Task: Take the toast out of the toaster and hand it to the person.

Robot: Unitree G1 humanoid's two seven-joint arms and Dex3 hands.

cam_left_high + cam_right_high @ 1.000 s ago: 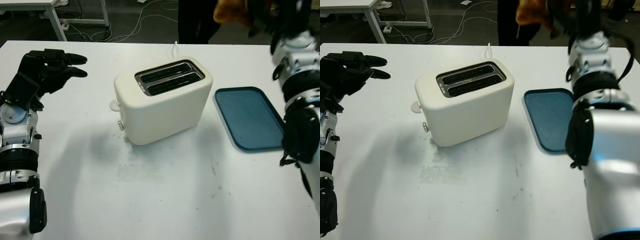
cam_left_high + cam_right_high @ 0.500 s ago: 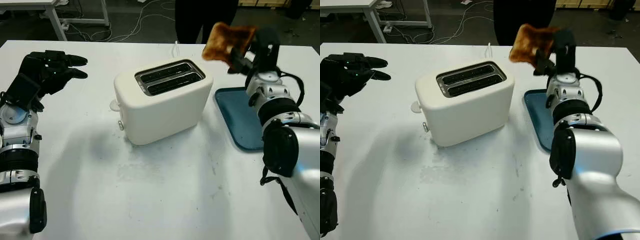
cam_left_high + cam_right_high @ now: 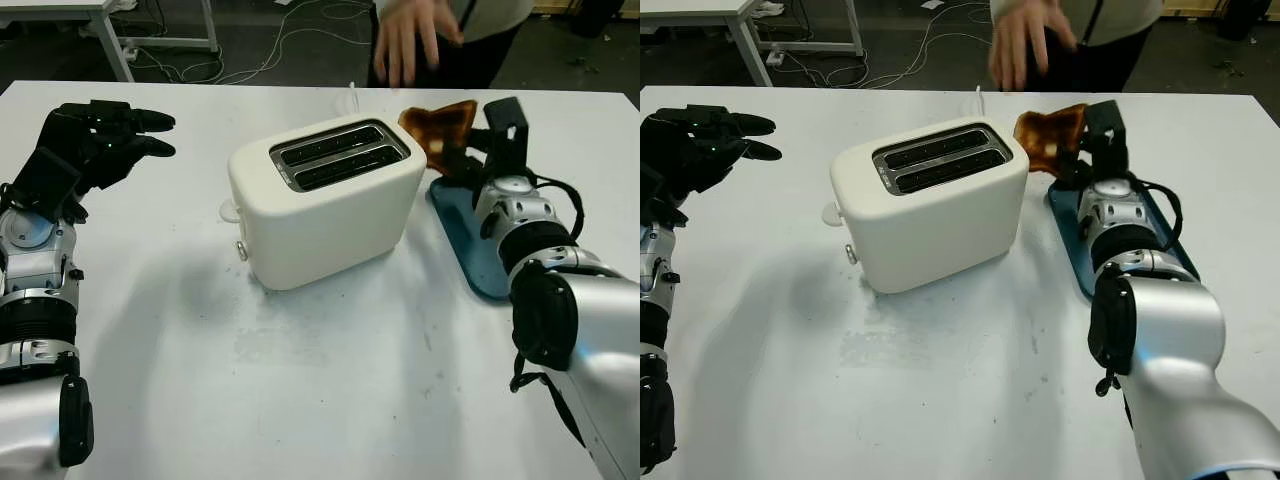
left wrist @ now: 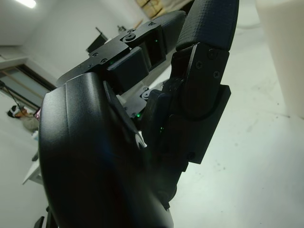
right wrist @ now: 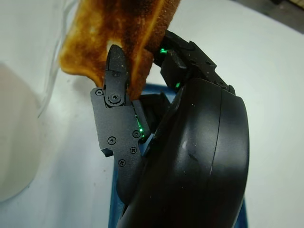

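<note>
Right robot hand (image 3: 478,150) pinches toast (image 3: 442,132) at upper right, below the person's hand (image 3: 408,38); left robot hand (image 3: 95,140) open, upper left.

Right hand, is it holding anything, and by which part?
Yes: the right hand grips the toast by one edge; the rest sticks out beside the toaster.

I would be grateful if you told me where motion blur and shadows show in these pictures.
In the eye views the person's hand is smeared by motion, while the toaster is crisp and casts a soft shadow toward the robot; in the right wrist view the toast held by the right hand is sharp.
</note>
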